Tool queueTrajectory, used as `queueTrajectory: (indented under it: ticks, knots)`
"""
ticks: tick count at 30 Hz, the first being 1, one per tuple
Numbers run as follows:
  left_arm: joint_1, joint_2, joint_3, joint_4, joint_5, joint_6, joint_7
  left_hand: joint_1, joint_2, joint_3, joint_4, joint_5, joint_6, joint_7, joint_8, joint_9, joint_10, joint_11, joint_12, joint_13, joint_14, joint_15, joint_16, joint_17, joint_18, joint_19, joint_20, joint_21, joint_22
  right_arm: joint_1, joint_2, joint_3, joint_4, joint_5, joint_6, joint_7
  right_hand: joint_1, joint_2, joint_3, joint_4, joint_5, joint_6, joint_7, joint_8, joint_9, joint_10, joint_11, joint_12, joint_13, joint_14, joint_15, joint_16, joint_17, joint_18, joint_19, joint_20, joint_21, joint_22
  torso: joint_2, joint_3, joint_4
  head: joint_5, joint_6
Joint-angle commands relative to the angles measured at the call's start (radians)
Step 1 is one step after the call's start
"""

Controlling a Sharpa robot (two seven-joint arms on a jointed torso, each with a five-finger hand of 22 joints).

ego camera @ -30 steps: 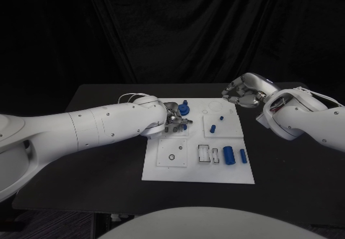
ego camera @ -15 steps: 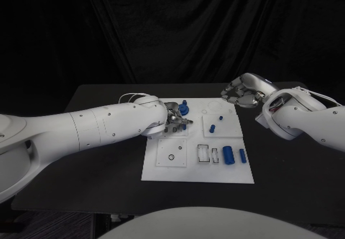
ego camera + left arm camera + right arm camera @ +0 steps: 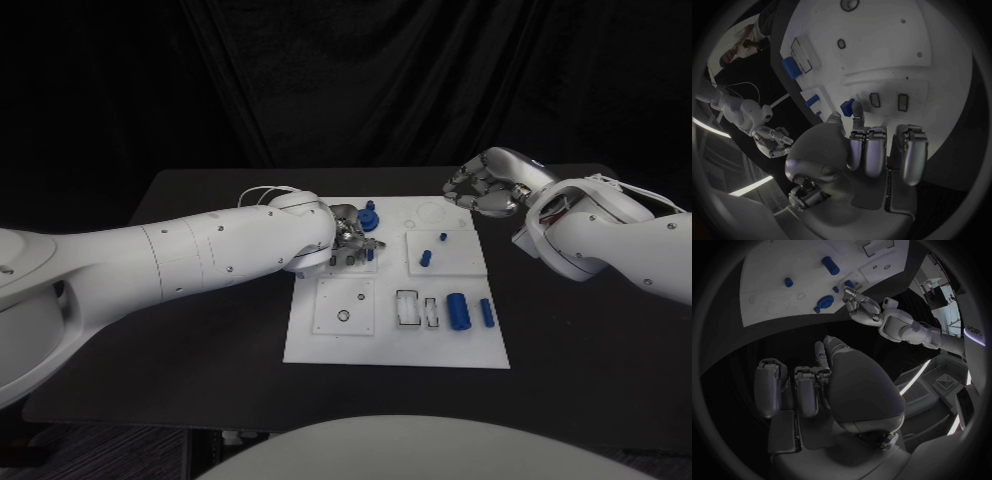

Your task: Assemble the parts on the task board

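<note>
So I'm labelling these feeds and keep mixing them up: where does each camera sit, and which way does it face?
Head view: on the robot's head, looking down at the task board; both arms enter.
Left wrist view: behind the left hand, facing the board.
Right wrist view: behind the right hand, facing the board's far edge.
Shared: both wrist views catch the other hand too.

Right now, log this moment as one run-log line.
left hand: reaching for small blue part over task board | right hand: curled, empty, beyond board | blue cylinder: lying on board
</note>
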Motion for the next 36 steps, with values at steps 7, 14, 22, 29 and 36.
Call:
queueTrajectory:
  ticks: [7,14,22,29,36]
  knots:
    - [-0.004,0.003,0.001,-0.003,-0.005,0.028,0.008,0.022,-0.007,0.016,-0.007,0.032,-0.004,0.009,-0.024,0.002,0.108,0.004,-0.007,0.260,0.103,0.000,-0.006,0.235,-0.006,0.107,-0.001,0.003,0.263,-0.002,0.002,0.001,-0.001,-0.001,0.008,-0.021,0.011,0.001,0.006,-0.001,0.005,0.007,0.001,0.003,-0.001,0.106,0.003,0.003,0.263,0.104,-0.001,0.003,0.263,0.005,0.004,-0.002,-0.008,0.204,-0.001,-0.0004,0.0001,0.000,0.000]
    - [-0.004,0.004,0.001,-0.004,-0.005,0.034,0.013,0.029,-0.011,0.020,-0.011,0.045,-0.007,0.010,-0.035,0.003,0.108,0.005,-0.007,0.260,0.103,0.001,-0.006,0.232,-0.006,0.107,0.000,0.003,0.263,-0.002,0.003,0.001,-0.001,-0.001,0.008,-0.021,0.011,0.001,0.006,-0.001,0.005,0.007,0.001,0.003,-0.001,0.106,0.003,0.003,0.263,0.104,-0.001,0.003,0.263,0.005,0.004,-0.002,-0.008,0.204,-0.001,-0.0010,0.0013,-0.002,0.000]
    - [-0.005,0.004,0.001,-0.004,-0.005,0.035,0.020,0.032,-0.013,0.024,-0.012,0.050,-0.010,0.012,-0.042,0.003,0.108,0.006,-0.007,0.260,0.102,0.002,-0.007,0.230,-0.006,0.107,0.001,0.003,0.263,-0.002,0.003,0.001,-0.002,-0.001,0.011,-0.023,0.012,0.001,0.007,-0.002,0.007,0.007,0.001,0.002,-0.001,0.106,0.003,0.003,0.263,0.104,-0.001,0.003,0.263,0.005,0.003,-0.002,-0.009,0.204,-0.002,-0.0010,0.0013,0.000,0.000]
    - [-0.006,0.005,0.001,-0.005,-0.005,0.036,0.026,0.036,-0.013,0.028,-0.014,0.051,-0.012,0.013,-0.049,0.003,0.108,0.007,-0.007,0.260,0.102,0.003,-0.007,0.228,-0.006,0.107,0.002,0.003,0.263,-0.002,0.004,0.001,-0.003,-0.001,0.014,-0.024,0.012,0.001,0.007,-0.003,0.008,0.007,0.001,0.002,-0.001,0.106,0.003,0.003,0.263,0.104,-0.001,0.003,0.263,0.006,0.002,-0.002,-0.010,0.204,-0.002,-0.0011,0.0008,0.000,0.000]
    - [-0.006,0.004,0.001,-0.006,-0.005,0.039,0.030,0.053,-0.018,0.052,-0.025,0.100,-0.011,0.015,-0.074,0.003,0.108,0.010,-0.007,0.260,0.102,0.006,-0.008,0.227,-0.006,0.107,0.005,0.003,0.263,-0.002,0.006,0.001,-0.004,-0.001,0.016,-0.025,0.013,0.001,0.007,-0.003,0.008,0.006,0.001,0.002,-0.002,0.106,0.003,0.003,0.263,0.104,-0.001,0.003,0.263,0.006,0.001,-0.002,-0.012,0.203,-0.002,-0.0010,0.0017,-0.002,0.000]
